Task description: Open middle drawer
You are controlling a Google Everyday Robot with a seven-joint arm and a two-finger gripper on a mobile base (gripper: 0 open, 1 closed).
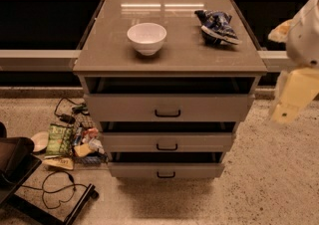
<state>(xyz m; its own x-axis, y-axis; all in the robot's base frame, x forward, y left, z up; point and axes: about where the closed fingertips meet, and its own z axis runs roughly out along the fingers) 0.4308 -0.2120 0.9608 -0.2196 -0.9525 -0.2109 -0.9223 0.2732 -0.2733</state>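
Camera view: hand [293, 97] at right edge, beside cabinet, about level with top drawer [124, 107], well apart from every handle. It is open.

Step, by judgement: approach, no contact with drawer yet.

Middle drawer [124, 142] between top and lowest, front not drawn out, black pull [167, 146] centred.

Next move calls for: travel left and down, line up on pull, grip, draw straight back.

Tabletop [174, 62] carries white bowl [146, 37] and blue bag [217, 26].

Speckled floor, with packets [62, 139] and cables [57, 191] at left.
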